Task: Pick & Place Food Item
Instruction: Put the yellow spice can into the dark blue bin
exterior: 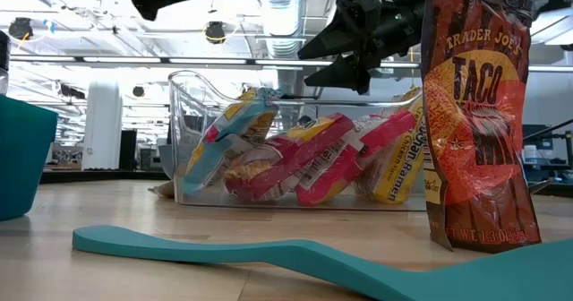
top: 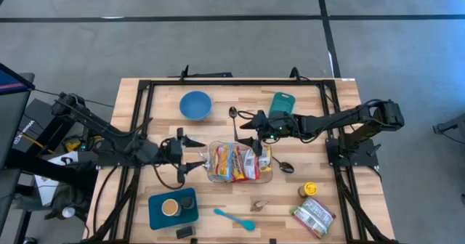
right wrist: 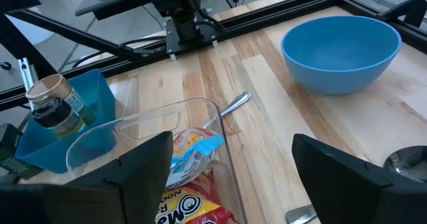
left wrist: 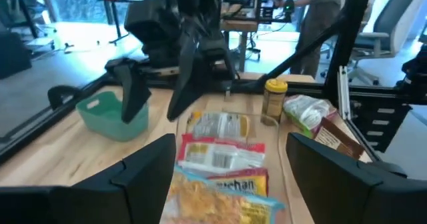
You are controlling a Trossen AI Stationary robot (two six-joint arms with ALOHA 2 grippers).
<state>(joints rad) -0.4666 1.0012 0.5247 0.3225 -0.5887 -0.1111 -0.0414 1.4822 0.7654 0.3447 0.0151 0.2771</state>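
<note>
The left hand (top: 190, 155) hangs empty with fingers apart just left of the clear bin (top: 215, 173), and the right hand (top: 247, 129), also spread and empty, hovers at the bin's far right corner. Three or so ramen packets (top: 237, 161) already lie in the bin, so that part looks done, while one foil pouch (top: 314, 216) and one yellow-capped jar (top: 310, 189) wait at the near right of the bench (top: 341, 106). Around them I count one blue bowl (top: 195, 104), three metal spoons (top: 233, 115), one teal spatula (top: 234, 218) and two teal containers (top: 282, 103).
</note>
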